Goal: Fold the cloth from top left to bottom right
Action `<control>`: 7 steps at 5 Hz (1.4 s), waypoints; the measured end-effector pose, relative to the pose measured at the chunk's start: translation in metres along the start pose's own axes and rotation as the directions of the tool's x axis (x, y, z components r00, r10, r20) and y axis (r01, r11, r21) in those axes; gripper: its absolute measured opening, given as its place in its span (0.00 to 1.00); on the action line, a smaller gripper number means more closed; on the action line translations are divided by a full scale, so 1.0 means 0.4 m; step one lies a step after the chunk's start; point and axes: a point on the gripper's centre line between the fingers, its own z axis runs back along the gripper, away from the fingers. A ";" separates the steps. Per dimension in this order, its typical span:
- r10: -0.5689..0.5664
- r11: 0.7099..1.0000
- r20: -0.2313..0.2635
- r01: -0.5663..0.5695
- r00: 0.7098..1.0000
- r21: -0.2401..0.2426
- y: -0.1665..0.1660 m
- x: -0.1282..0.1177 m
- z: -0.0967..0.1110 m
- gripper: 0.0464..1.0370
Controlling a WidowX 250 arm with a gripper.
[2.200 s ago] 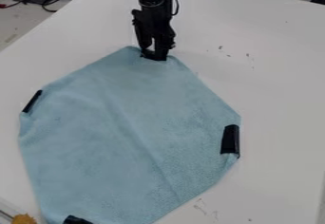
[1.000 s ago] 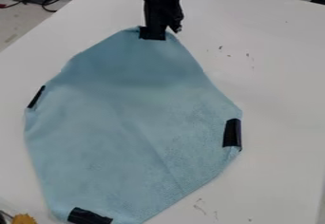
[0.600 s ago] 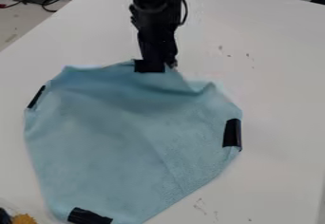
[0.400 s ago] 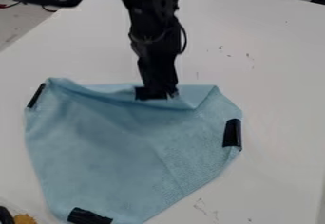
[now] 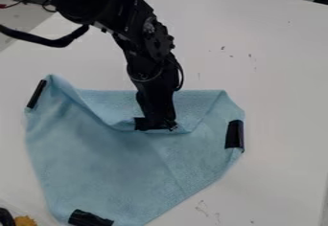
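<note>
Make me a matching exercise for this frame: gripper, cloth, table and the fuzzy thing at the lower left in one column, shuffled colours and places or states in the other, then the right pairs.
Column one
1. Gripper
2. Cloth
3. Table
4. Fuzzy thing

Column two
A. White, lying under the work
B. Yellow-orange, cut off by the view's bottom edge
C. Black, at the lower edge of the folded-over flap
D. Light blue, partly folded

Right pairs: 1-C, 2-D, 3-A, 4-B

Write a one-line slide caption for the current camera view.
Mid-fold: the robot arm's end effector holds the turned-over corner of a blue cloth on a white table.
</note>
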 end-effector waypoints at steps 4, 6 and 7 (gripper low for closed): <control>0.053 0.996 -0.060 -0.057 0.997 -0.072 -0.050 -0.036 0.011 0.45; 0.125 0.988 -0.087 -0.132 0.988 -0.076 -0.112 -0.065 0.057 0.97; 0.148 0.987 -0.105 -0.154 0.983 -0.049 -0.132 -0.063 0.080 0.97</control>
